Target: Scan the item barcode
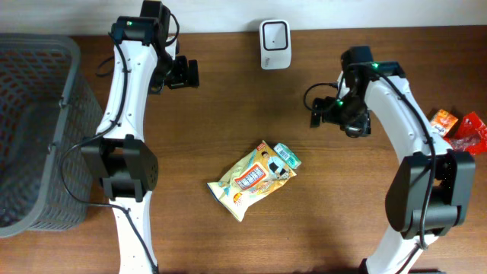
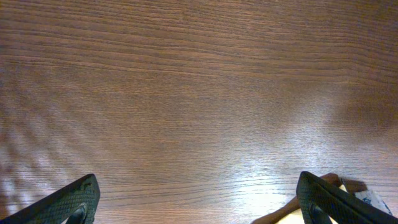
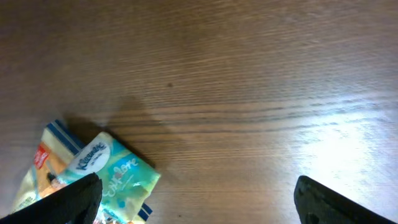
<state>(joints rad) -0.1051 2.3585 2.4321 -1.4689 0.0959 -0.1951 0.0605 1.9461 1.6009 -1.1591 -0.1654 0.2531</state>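
Note:
A green Kleenex tissue pack lies on the table, resting against the top corner of a yellow snack bag. No barcode shows on either. The white scanner stands at the table's far edge. My right gripper hovers open up and to the right of the pack, holding nothing. In its wrist view the tissue pack and the bag sit by the left finger. My left gripper is open and empty at the far left, over bare wood.
A grey mesh basket fills the left edge of the table. Red and orange snack packets lie at the right edge, behind my right arm. Brown wood lies between the scanner and the items.

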